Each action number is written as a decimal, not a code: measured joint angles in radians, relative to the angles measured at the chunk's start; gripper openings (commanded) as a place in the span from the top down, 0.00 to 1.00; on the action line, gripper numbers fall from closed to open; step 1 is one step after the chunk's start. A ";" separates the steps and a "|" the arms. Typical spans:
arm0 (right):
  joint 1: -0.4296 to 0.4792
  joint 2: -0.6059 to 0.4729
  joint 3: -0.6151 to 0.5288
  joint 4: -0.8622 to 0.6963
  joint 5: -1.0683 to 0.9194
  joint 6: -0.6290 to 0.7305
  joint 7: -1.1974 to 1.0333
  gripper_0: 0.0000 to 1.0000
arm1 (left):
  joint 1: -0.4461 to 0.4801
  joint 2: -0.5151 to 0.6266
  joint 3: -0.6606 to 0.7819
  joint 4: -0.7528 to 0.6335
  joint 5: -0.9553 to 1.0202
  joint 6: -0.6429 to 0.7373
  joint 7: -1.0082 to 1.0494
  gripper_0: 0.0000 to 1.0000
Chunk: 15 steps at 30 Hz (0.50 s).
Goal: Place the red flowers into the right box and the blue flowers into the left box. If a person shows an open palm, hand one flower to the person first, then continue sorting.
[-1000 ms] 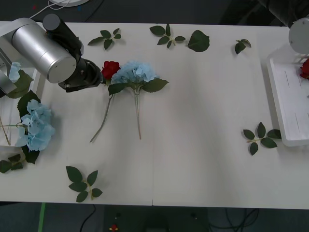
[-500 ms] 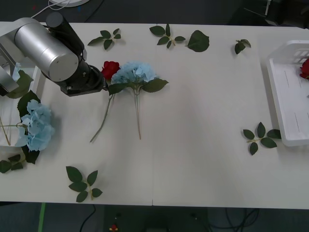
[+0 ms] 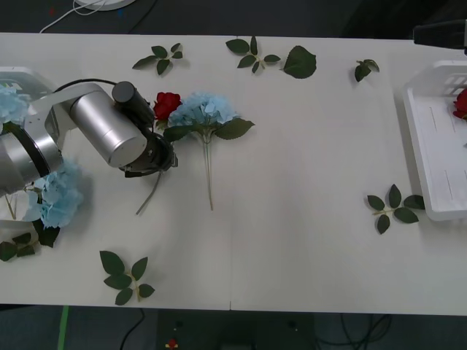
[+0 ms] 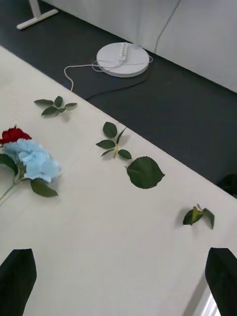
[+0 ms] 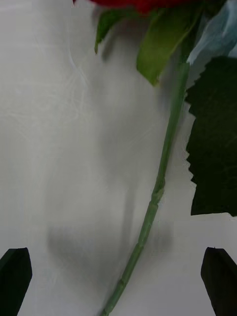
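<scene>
- At the table's (image 3: 292,219) far left the left box (image 3: 22,73) shows a white corner, with a blue flower (image 3: 9,106) inside and a second blue hydrangea (image 3: 55,191) hanging its head out over the box's edge.
- The left gripper (image 3: 162,162) sits low over the stem (image 5: 158,187) of a red rose (image 3: 167,104); in the left wrist view its black fingertips (image 5: 15,274) stand wide apart on either side of the stem, touching nothing.
- That rose's head lies against a third blue hydrangea (image 3: 205,109), their stems side by side, pointing toward the robot.
- Loose leaf sprigs (image 3: 124,275) are scattered along the far edge, the near-left and the near-right of the table.
- The right box (image 3: 438,153) lies at the right edge, holding a red flower (image 3: 461,103) at its far end.
- The right gripper (image 4: 118,279) hangs high above the table's right side, jaws spread, holding nothing.
</scene>
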 measured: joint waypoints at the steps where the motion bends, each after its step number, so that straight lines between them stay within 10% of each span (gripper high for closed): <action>1: 0.017 0.000 -0.024 -0.002 -0.022 0.012 0.027 0.00 | 0.000 -0.015 -0.004 0.021 -0.005 -0.005 -0.005 0.00; 7: 0.128 0.000 -0.139 -0.009 -0.159 0.056 0.134 0.00 | -0.007 -0.106 -0.002 0.170 -0.038 -0.063 -0.104 0.00; 12: 0.240 0.000 -0.208 -0.010 -0.254 0.056 0.330 0.00 | -0.045 -0.147 -0.001 0.253 -0.043 -0.110 -0.156 1.00; 15: 0.296 0.000 -0.237 -0.009 -0.321 0.056 0.355 0.00 | -0.060 -0.164 -0.001 0.276 -0.053 -0.120 -0.156 1.00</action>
